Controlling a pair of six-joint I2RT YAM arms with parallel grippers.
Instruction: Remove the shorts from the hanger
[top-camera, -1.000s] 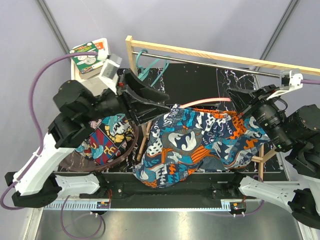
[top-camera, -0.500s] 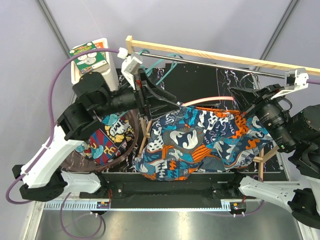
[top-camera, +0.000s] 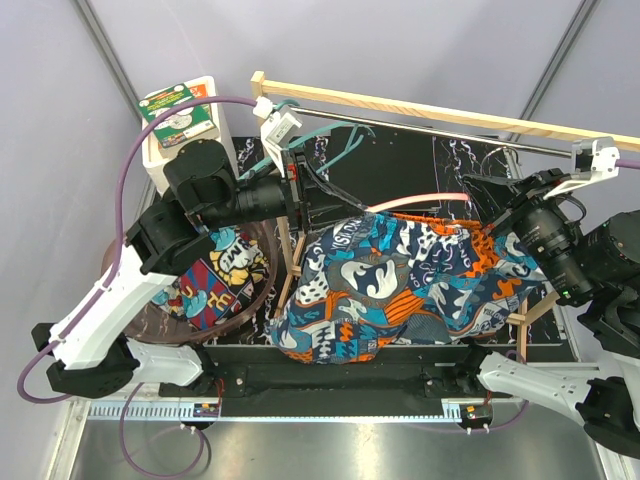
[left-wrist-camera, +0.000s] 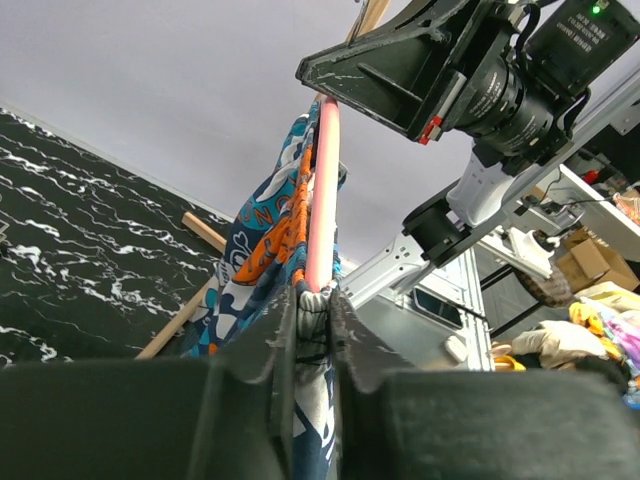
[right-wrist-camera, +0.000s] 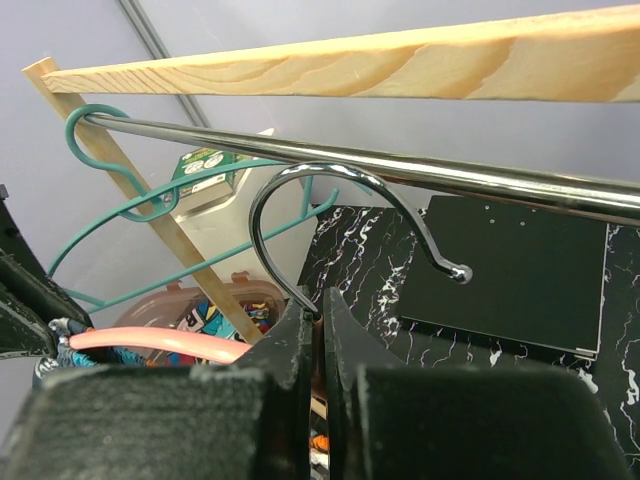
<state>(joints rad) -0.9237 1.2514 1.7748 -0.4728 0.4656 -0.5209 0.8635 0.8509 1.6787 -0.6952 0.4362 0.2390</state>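
Grippers at the pink hanger (left-wrist-camera: 322, 190)
Left gripper (left-wrist-camera: 312, 300) nearly closed, seemingly pinching the teal shorts (top-camera: 400, 285); right gripper (right-wrist-camera: 320, 305) clamped tight on the chrome hook (right-wrist-camera: 335, 177).

A robotics lab test cell is suggested: plain grey walls (top-camera: 400, 50) are framed by aluminium posts (top-camera: 110, 60), the left arm (top-camera: 95, 300) and right arm (top-camera: 540, 375) are mounted on a black beam along the front of a black marbled table (top-camera: 470, 160), and cardboard boxes (left-wrist-camera: 590, 265) are seen beyond.

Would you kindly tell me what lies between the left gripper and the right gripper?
The pink hanger spans that stretch, with the teal shorts draped over it and hanging down; the top view shows this best.
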